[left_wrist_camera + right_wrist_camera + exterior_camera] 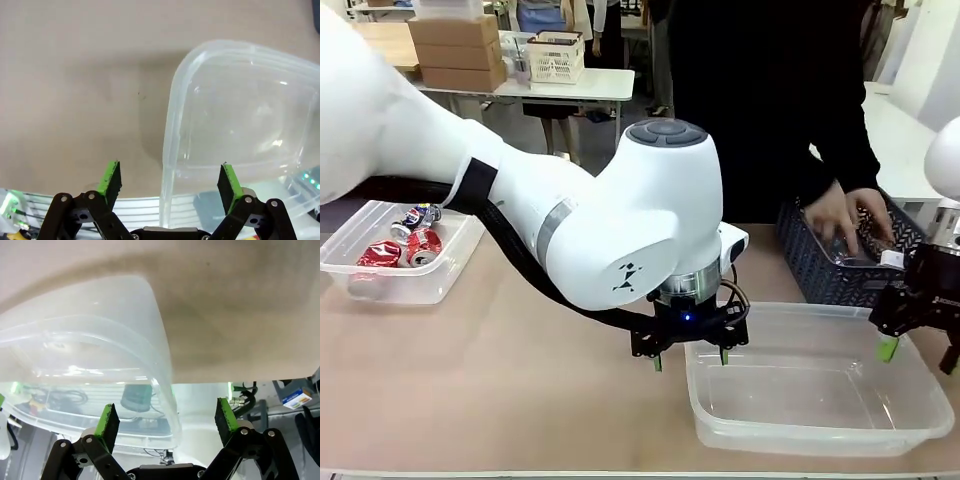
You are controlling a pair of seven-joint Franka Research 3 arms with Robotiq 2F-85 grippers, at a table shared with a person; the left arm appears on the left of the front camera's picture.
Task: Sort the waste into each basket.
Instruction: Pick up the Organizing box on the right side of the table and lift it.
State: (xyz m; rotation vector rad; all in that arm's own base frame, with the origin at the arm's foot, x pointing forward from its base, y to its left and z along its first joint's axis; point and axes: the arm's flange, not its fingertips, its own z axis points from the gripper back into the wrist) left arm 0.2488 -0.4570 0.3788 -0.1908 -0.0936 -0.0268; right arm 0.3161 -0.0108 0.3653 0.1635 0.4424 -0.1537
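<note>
**Two tubs, one holding cans, one bare**

The table point(520, 380) is tan and carries three containers. Largest is the near tub point(820, 390), clear plastic with rounded corners and a rolled rim, at about 4 o'clock in the front view; nothing shows inside it. The left gripper point(690, 355) hangs over its left rim with jaws spread wide; in the left wrist view the tub wall point(167, 165) runs between the green pads point(111, 177), neither pad touching it. The right gripper point(920, 345) stands at the tub's right end, at 3 o'clock, also spread open, with the rim point(167, 385) between its fingers and untouched.

The far tub point(430, 275), at 9 o'clock, is the same clear kind. It holds crushed cans point(405, 245): two red ones and a blue-and-red one, dented and lying on their sides.

At 2 o'clock sits a dark lattice basket point(820, 270). A person's hand point(845, 215) reaches into it; what it holds is unclear.
</note>
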